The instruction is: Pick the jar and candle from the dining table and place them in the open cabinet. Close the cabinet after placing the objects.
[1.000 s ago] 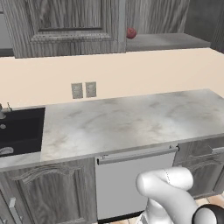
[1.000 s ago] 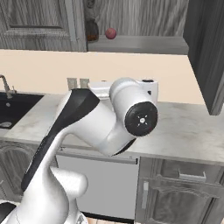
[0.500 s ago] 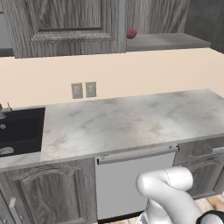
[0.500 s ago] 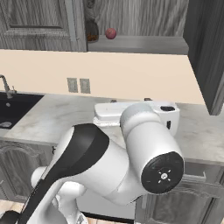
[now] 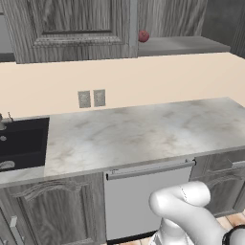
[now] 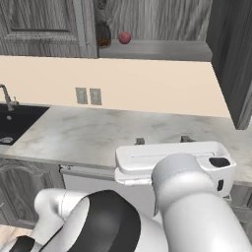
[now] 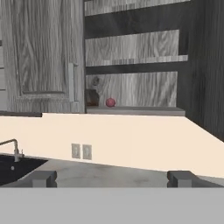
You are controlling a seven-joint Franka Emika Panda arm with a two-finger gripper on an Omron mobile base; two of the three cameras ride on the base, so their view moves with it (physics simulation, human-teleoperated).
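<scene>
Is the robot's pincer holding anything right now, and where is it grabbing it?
Nothing is held. In the hand view the pincer stands wide open, with empty air between its tips. It faces the open cabinet, where the small red ball sits on the bottom shelf.

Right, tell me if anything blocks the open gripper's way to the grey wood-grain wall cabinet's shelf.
Nothing visible does. Open air lies between the gripper and the cabinet shelf; a small red ball and a clear glass jar sit at the shelf's left end.

Grey wood-grain cabinet (image 7: 43, 57), matt marble counter (image 5: 143, 134)
</scene>
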